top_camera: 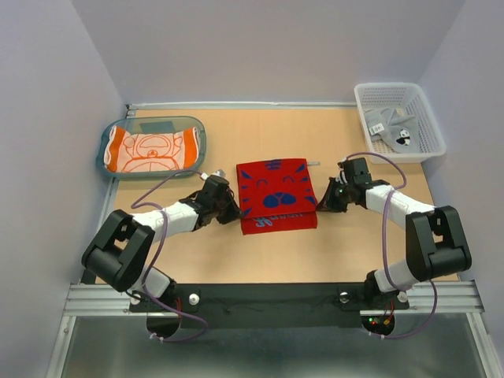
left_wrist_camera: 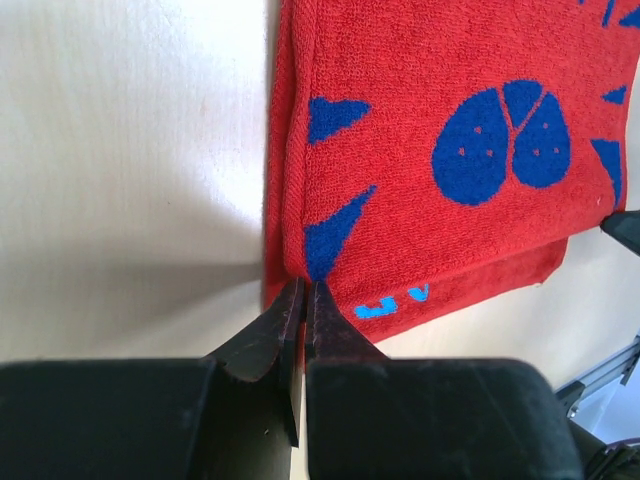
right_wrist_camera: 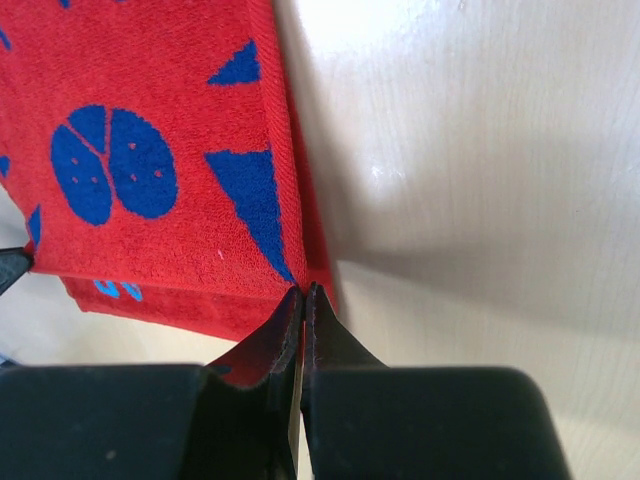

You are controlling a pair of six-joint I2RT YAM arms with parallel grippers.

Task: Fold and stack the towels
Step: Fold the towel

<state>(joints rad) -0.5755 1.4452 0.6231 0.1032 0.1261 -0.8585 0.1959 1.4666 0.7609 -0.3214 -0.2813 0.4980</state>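
Note:
A red towel (top_camera: pixel 276 193) with blue marks lies folded at the middle of the table, a strip of its lower layer showing along the near edge. My left gripper (top_camera: pixel 234 206) is at its near left corner; in the left wrist view the gripper (left_wrist_camera: pixel 305 285) is shut on the upper layer's corner of the red towel (left_wrist_camera: pixel 450 150). My right gripper (top_camera: pixel 321 203) mirrors it at the near right corner, where it (right_wrist_camera: pixel 303 290) is shut on the corner of the red towel (right_wrist_camera: pixel 150 150). An orange towel (top_camera: pixel 150 150) lies folded in the tray. A grey towel (top_camera: pixel 390 124) sits crumpled in the basket.
The translucent teal tray (top_camera: pixel 106 153) stands at the back left. The white mesh basket (top_camera: pixel 431 118) stands at the back right corner. Pale walls close in the table on the left, back and right. Purple cables loop over both arms.

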